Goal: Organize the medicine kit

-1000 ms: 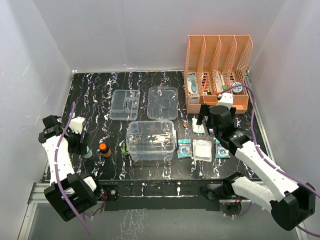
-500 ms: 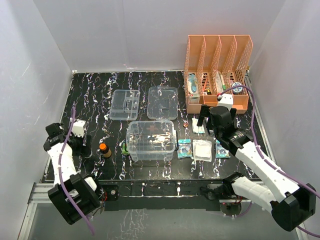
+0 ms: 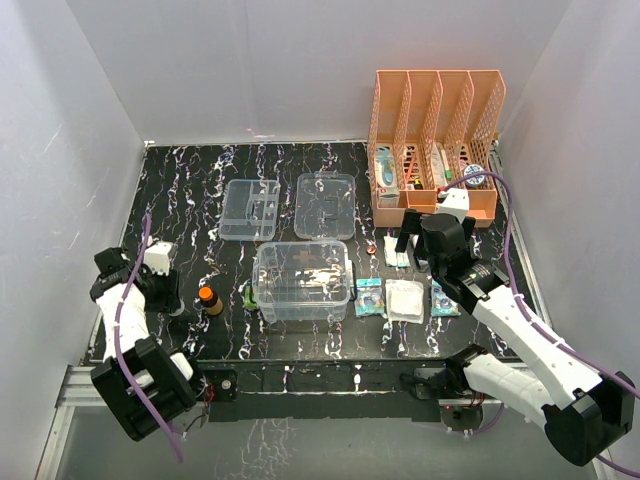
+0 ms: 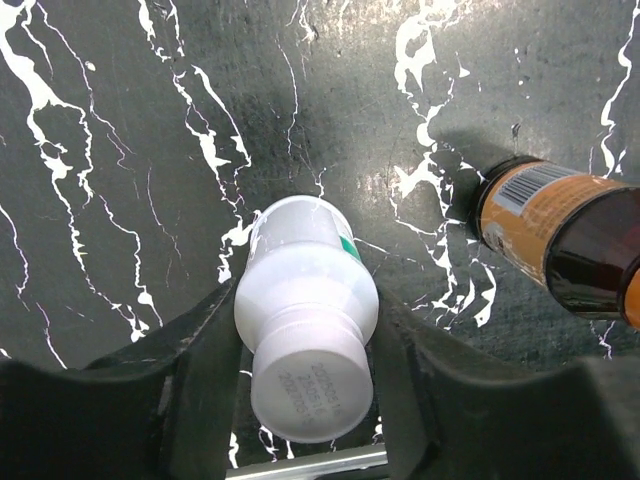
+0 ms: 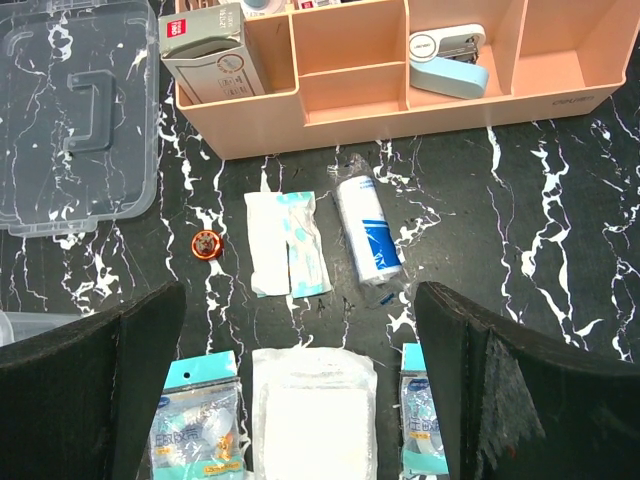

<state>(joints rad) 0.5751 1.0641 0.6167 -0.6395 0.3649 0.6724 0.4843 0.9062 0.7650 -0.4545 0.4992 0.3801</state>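
Seen from above, the deep clear box (image 3: 300, 283) sits at the near middle of the table (image 3: 190, 190). Its divided tray (image 3: 249, 209) and handled lid (image 3: 325, 205) lie side by side just behind it, neither fitted. My left tool (image 3: 170, 298) is low at the near left, beside a brown bottle (image 3: 208, 300). My right tool (image 3: 404, 243) hangs over loose supplies between the box and the orange rack (image 3: 435, 130). Glare hides whatever may lie in the box. I judge the job barely begun: the supplies are outside the box, and the tray and lid have yet to go on.

At my left wrist, the fingers (image 4: 200, 390) press both sides of a white bottle (image 4: 305, 320), gripping it; whether its base rests on the table I cannot tell. The brown bottle, just to its right, shows a barcode on an orange label. The digits stamped on the white cap are too faint to read.

At my right wrist, the tool is spread wide and holds nothing. Below it lie a flat sachet (image 5: 287, 243), a wrapped roll (image 5: 368, 238) with blue print and a small orange disc (image 5: 205, 243). Nearer me, a gauze pad (image 5: 313, 415) lies between two carded packets (image 5: 195, 430). The rack holds a blue stapler (image 5: 447, 48) and a grey carton (image 5: 205, 55) with a red panel; none of the print is legible
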